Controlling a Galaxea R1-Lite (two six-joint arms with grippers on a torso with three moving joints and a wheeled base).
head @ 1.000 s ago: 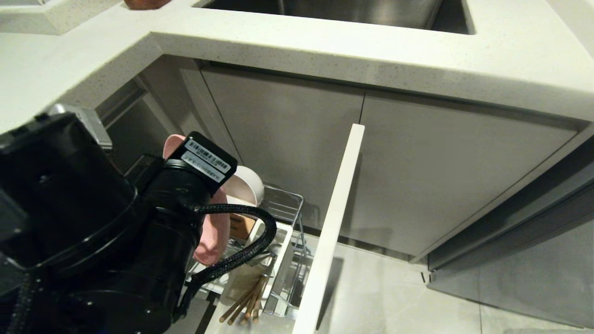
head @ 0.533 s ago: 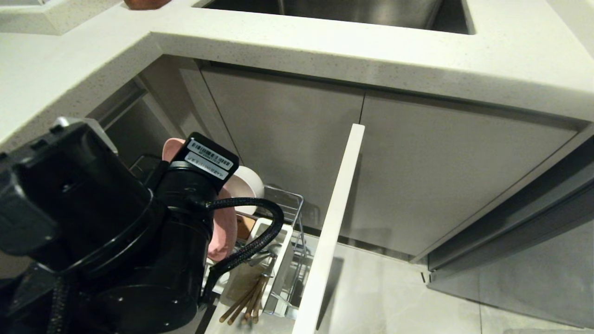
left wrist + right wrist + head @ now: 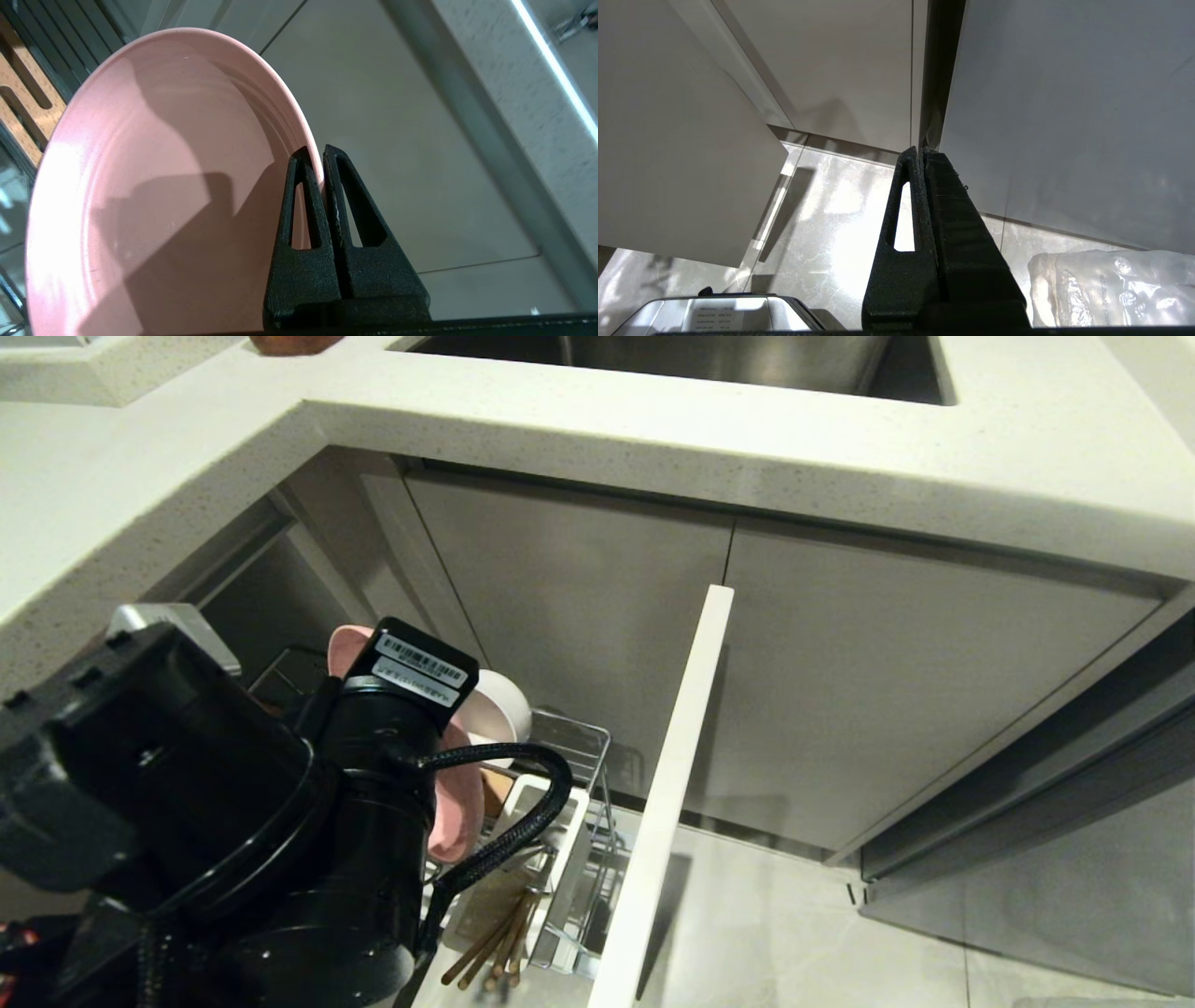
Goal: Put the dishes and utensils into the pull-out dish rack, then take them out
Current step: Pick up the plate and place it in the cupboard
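My left gripper is shut on the rim of the pink plate, which stands on edge above the pull-out dish rack. In the head view my left arm hides most of the plate and the gripper itself. The cream bowl sits on edge in the rack just behind the plate. The light-wood chopsticks lean in the white caddy at the rack's front. The slotted wooden strip shows beside the plate. My right gripper hangs shut and empty over the floor.
The rack's pale cabinet front stands pulled out to the right of the basket. Overhead run the white countertop and the steel sink. Closed grey cabinet doors are behind. A clear plastic bag lies on the floor.
My left arm has turned at the wrist, and the pink plate in its grip has shifted slightly right and lower over the rack. The bowl, chopsticks and rack have stayed put.
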